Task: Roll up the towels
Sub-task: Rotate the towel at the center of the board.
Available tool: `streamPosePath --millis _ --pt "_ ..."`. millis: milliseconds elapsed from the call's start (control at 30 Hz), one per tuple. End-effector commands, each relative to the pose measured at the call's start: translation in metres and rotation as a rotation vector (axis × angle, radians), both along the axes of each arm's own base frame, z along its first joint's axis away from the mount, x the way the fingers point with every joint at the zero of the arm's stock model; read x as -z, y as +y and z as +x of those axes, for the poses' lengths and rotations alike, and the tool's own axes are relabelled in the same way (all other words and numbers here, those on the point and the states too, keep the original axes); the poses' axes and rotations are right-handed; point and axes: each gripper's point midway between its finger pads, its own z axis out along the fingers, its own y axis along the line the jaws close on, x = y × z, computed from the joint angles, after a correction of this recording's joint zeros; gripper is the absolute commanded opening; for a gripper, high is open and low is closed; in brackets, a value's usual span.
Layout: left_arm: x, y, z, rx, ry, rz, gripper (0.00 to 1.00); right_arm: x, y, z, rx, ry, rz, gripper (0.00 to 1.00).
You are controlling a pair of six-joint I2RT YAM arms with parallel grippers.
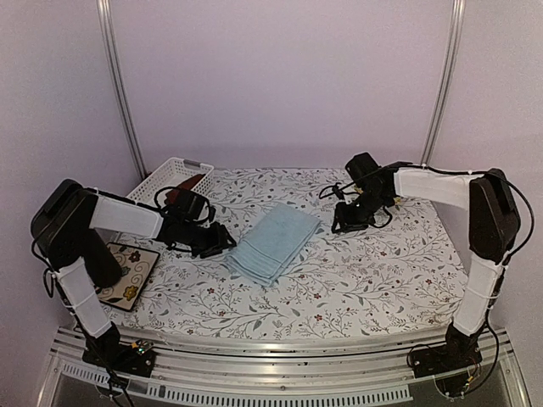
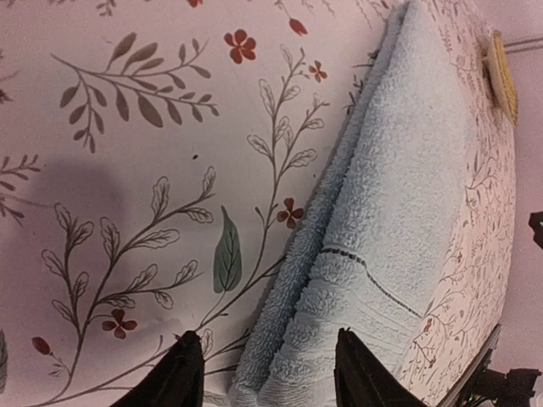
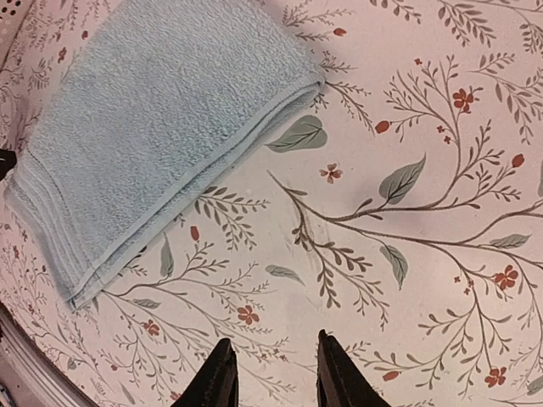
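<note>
Left fingers (image 2: 182,377), moderately apart, straddle a folded edge of the light blue towel (image 2: 399,195), which lies flat mid-tabletop (image 2: 127,212). Right fingers (image 3: 219,377), narrowly parted and holding nothing, hover over the tabletop beside it. The dark red towel (image 1: 193,181) sits in the white basket (image 1: 153,182).

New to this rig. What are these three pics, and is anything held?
Two robot arms bolted at the table's near edge. One picture looks down from above and behind them; the other two come from a camera on each wrist, so the dark prongs at the bottom are that arm's fingers. On the floral tablecloth lies a folded light blue towel; a white basket back left holds something dark red. The left fingers stand open astride the towel's edge; the right fingers are open over bare tablecloth. Nothing is held.
</note>
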Motion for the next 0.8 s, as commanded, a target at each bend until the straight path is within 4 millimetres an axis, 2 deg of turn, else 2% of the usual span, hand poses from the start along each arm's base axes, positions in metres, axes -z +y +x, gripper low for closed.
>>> streamPosePath --millis 0,33,100,200,367,500,767 --pt "-0.009 -0.011 0.01 0.034 -0.038 -0.054 0.43 -0.057 -0.011 -0.016 -0.009 -0.104 0.036 0.34" --pt "-0.007 -0.01 0.008 0.035 -0.032 -0.051 0.38 -0.063 -0.013 -0.02 -0.01 -0.115 0.042 0.34" --pt "-0.003 -0.009 0.004 0.038 -0.019 -0.047 0.32 -0.074 -0.017 -0.028 -0.013 -0.133 0.05 0.34" --pt "0.0 -0.01 -0.004 0.046 -0.004 -0.053 0.32 -0.08 -0.023 -0.035 -0.011 -0.144 0.045 0.34" --pt "0.006 -0.016 -0.02 0.073 0.016 -0.044 0.34 -0.071 -0.025 -0.044 -0.022 -0.115 0.047 0.34" --pt "0.021 -0.016 -0.031 0.083 0.068 -0.001 0.33 -0.072 -0.023 -0.043 -0.022 -0.116 0.057 0.34" --pt "0.032 -0.02 -0.052 0.096 0.108 0.053 0.07 -0.072 -0.012 -0.041 -0.042 -0.109 0.072 0.34"
